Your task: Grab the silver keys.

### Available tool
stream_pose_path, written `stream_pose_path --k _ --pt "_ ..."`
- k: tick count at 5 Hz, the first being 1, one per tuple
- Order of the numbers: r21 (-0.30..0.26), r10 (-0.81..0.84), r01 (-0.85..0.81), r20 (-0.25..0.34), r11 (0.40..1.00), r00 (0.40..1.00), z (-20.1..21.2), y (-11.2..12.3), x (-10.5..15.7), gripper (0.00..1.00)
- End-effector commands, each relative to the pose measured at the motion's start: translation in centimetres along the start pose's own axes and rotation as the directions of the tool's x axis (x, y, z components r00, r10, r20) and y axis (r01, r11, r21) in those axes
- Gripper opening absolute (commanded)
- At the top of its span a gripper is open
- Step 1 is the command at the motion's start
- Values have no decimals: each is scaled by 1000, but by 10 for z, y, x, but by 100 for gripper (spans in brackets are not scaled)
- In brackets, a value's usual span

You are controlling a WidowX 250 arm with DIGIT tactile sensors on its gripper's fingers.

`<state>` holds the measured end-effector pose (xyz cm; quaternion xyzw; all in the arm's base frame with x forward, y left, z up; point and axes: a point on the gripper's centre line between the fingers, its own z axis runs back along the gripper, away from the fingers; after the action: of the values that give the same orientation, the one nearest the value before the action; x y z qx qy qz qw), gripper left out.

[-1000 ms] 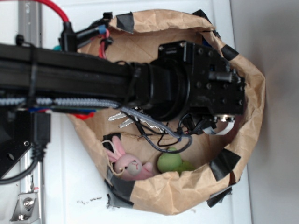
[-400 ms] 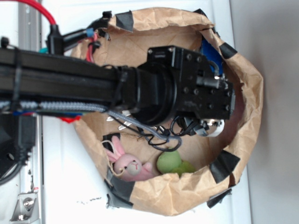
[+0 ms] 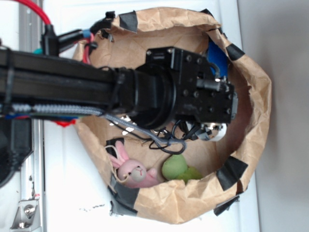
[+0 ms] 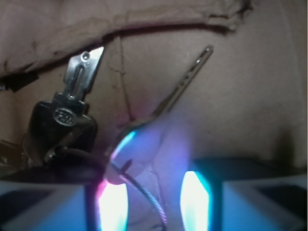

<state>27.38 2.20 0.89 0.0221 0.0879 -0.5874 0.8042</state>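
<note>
The silver keys [image 4: 82,103] are seen in the wrist view as a bunch lying on brown paper, just ahead and left of the gripper [image 4: 154,204]: one key has a dark rounded head and a grey blade, while a thinner key points up and right. The gripper's fingertips [image 4: 113,204] are spread apart, holding nothing.

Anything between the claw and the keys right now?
Nothing visible in the way. In the wrist view the keys lie on the brown paper just ahead of the claw, mostly off to its left side, with one thin key angling up to the right. Only a thin wire crosses the gap between the lit fingers.
</note>
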Motion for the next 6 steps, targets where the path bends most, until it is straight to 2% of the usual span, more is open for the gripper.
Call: stream_pose_path --k 1,4,5,6 --pt "-11 -12 12 17 1000 1000 -2 -12 -4 0" --pt "10 -10 9 37 1000 999 2 -12 -4 0" --pt "21 25 -26 78 999 997 13 -10 -8 0" --pt "-8 120 -122 213 993 970 61 -1 -27 0"
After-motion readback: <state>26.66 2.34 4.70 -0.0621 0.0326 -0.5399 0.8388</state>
